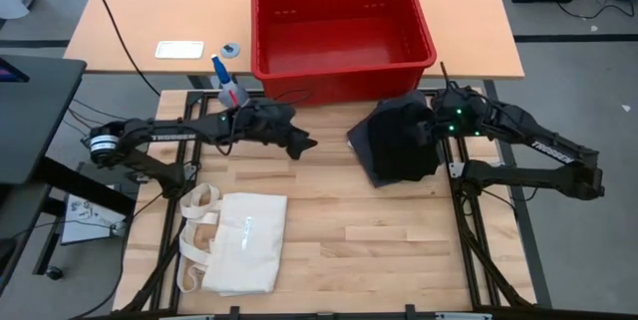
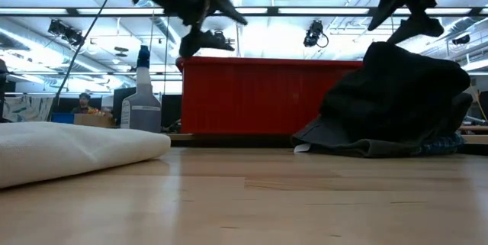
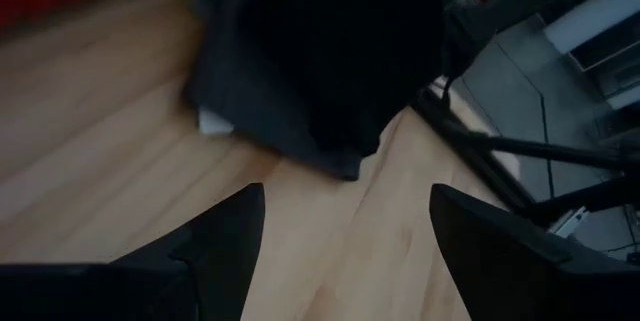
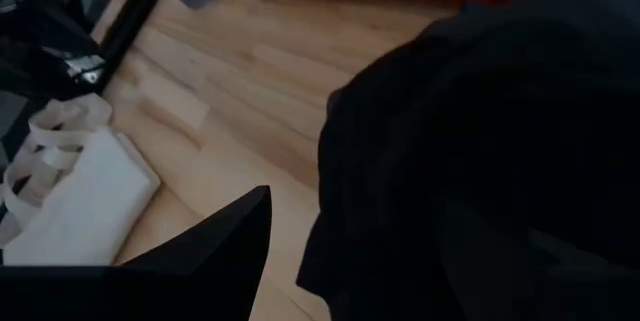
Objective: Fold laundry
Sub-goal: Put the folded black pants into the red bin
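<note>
On the worktop (image 1: 329, 230), the laundry (image 1: 399, 141) sat heaped in front of the red basket (image 1: 344, 31) — mostly dark charcoal. The right gripper (image 1: 431, 126) was at its edge; its fingers were partly open. The left gripper (image 1: 304, 146) hovered nearby, spread wide, holding nothing — apart from the pile.

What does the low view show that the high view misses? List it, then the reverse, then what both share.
Only the low view: a strip of blue plaid fabric peeking from under the dark garment pile, and the room behind the table. Only the high view: the red basket is empty inside, and the cream tote bag shows its handles. Both: basket, dark pile, tote, spray bottle, and the left gripper open and raised above the table.
</note>
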{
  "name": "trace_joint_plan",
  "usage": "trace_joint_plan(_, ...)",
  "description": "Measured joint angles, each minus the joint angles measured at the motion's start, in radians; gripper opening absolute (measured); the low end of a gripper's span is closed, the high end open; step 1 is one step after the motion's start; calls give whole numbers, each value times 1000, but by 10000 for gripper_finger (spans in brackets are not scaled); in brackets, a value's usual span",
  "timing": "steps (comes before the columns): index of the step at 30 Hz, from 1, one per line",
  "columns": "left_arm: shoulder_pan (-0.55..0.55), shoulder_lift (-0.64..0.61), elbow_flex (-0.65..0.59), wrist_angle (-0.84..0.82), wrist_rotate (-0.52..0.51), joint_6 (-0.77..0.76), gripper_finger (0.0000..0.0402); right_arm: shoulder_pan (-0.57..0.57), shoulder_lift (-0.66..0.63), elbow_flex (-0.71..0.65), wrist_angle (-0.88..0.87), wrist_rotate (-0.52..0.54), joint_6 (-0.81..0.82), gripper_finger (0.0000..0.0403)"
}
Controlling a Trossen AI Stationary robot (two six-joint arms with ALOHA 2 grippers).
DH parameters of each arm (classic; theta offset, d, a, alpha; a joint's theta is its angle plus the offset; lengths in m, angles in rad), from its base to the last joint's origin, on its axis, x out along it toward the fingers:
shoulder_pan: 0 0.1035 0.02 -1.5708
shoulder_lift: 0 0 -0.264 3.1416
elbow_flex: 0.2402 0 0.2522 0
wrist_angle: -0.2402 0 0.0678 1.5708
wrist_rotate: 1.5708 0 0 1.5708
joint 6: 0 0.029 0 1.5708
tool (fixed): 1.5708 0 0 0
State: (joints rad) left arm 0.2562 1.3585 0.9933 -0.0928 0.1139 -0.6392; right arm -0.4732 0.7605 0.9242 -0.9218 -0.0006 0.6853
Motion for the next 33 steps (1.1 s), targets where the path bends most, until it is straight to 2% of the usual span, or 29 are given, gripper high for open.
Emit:
trace_joint_plan(3, -1, 24, 57, 1, 0, 10, 288, 0, 0, 11, 10, 9, 3, 276)
trace_joint_plan(10, 34, 31, 108, 0, 7, 161, 288, 1, 34, 11, 14, 26, 82, 276)
trace_joint_plan(16, 141, 37, 110, -2, 143, 189, 288, 16, 81, 11, 15, 5, 148, 276)
trace_joint_plan(21, 183, 37, 110, -1, 244, 266, 288, 16, 123, 11, 15, 1, 176, 276)
trace_joint_plan(28, 178, 37, 110, -8, 295, 236, 288, 16, 138, 11, 73, 4, 201, 276)
trace_joint_plan(31, 167, 37, 110, -8, 299, 240, 288, 4, 138, 11, 110, 28, 155, 276)
trace_joint_plan(33, 163, 39, 110, -6, 299, 239, 288, -16, 138, 11, 141, 0, 118, 276)
